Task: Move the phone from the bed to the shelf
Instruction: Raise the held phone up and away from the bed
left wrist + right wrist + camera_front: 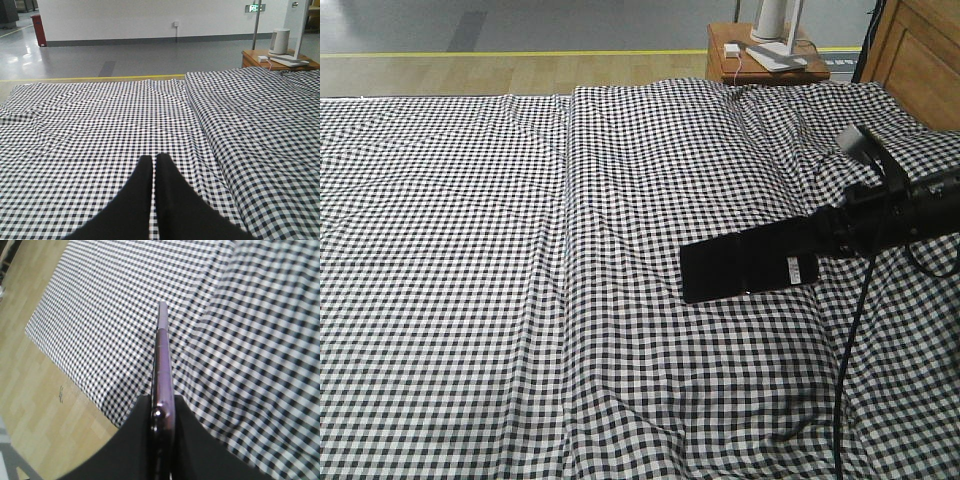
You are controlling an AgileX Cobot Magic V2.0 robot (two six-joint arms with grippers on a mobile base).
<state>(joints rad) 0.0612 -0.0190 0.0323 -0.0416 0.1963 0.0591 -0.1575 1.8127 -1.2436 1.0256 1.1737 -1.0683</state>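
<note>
Right claw is out over the wide checked bed, clenched on the black phone, slab held well above the cloth; left claw pinched together on nothing, low over the checks. Small white sticker sits right beside the grip.

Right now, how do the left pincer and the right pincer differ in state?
The right pincer is shut on one end of the phone; the left pincer is shut on nothing, its fingers nearly touching. The right pincer shows in the front view over the bed; the left pincer shows only in its own wrist view. Both are black.
</note>
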